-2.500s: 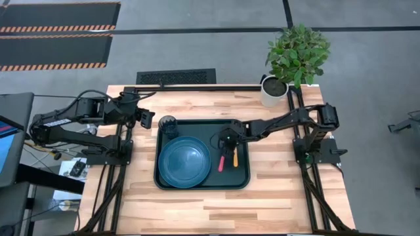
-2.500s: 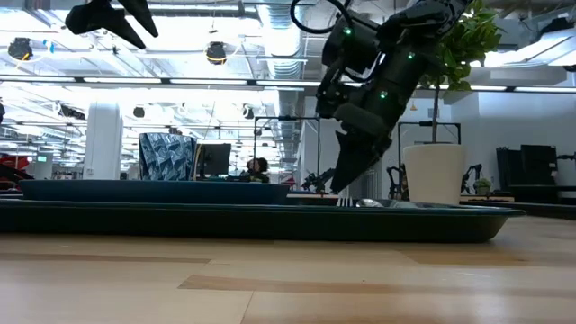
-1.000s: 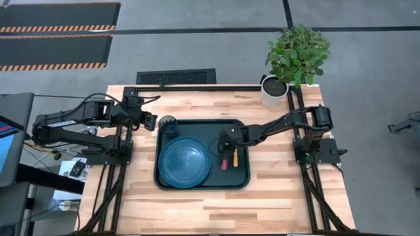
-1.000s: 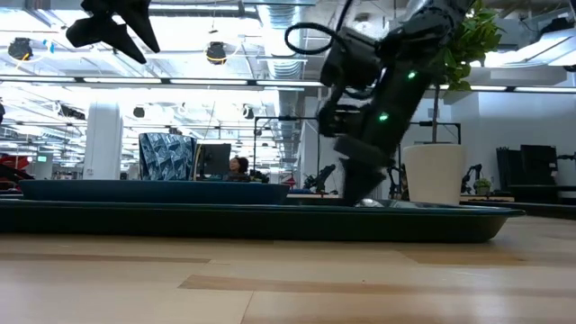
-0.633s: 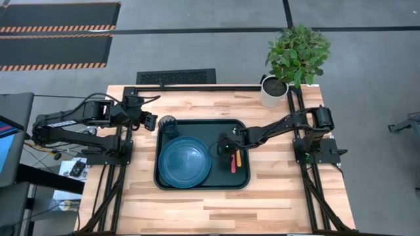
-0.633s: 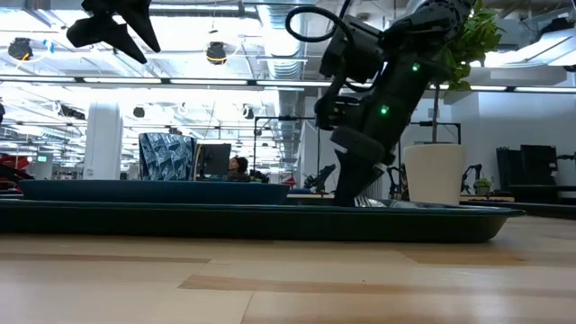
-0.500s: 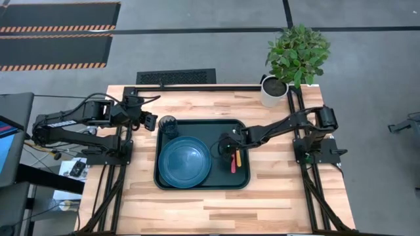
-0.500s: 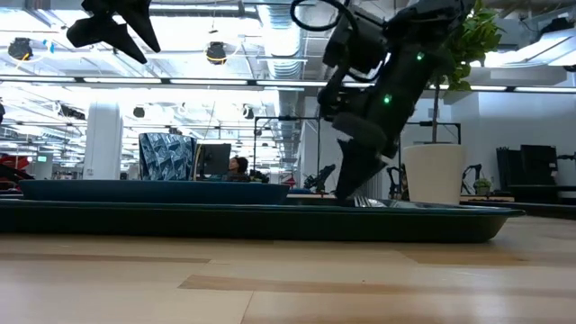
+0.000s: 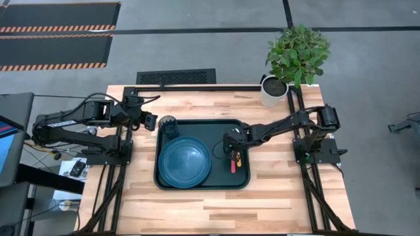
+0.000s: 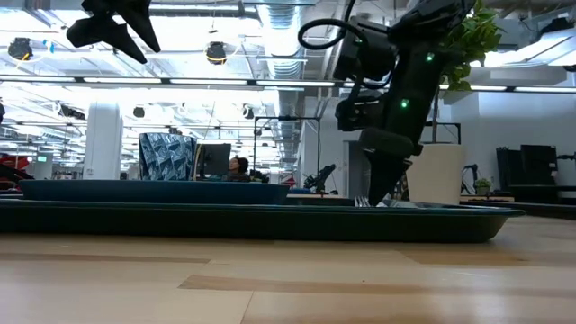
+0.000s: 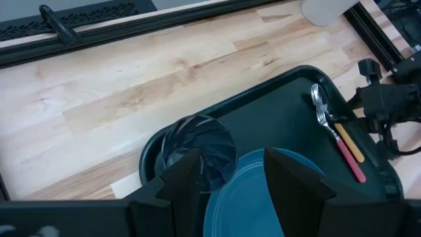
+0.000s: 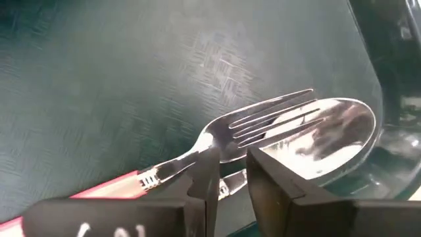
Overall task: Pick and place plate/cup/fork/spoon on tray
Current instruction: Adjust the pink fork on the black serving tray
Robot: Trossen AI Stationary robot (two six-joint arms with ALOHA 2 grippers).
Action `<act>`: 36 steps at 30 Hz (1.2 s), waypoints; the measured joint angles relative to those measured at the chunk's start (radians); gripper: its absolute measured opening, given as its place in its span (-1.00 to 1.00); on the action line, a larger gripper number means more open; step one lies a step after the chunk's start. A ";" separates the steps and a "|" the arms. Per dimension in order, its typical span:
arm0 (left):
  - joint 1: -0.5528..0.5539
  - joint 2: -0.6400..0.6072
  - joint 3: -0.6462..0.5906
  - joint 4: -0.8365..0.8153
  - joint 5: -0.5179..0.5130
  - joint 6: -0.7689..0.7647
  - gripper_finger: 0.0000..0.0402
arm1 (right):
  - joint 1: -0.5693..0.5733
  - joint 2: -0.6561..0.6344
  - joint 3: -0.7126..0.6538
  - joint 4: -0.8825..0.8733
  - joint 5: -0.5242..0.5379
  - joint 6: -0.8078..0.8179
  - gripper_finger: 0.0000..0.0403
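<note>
The fork (image 12: 217, 141) and spoon (image 12: 322, 141) lie side by side on the tray (image 9: 197, 128), right of the plate (image 9: 185, 161). The right gripper (image 9: 230, 142) hangs just over their silver ends, nearly closed, holding nothing.

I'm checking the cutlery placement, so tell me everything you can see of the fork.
The fork has silver metal tines and a red-pink handle. It lies flat on the dark green tray, right of the blue plate, beside the orange-handled spoon. Its tines overlap the spoon's bowl. The right gripper is just above its tine end.
</note>
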 joint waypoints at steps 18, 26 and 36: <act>0.000 0.000 0.000 0.000 -0.007 0.000 -0.24 | 0.050 0.000 -0.062 0.091 0.002 0.075 -0.52; 0.000 0.000 0.000 0.000 -0.008 -0.001 -0.24 | 0.088 0.001 -0.082 0.151 -0.001 0.123 -0.52; 0.000 0.000 0.000 0.000 -0.009 -0.001 -0.24 | 0.135 -0.010 -0.072 0.183 0.000 0.154 -0.52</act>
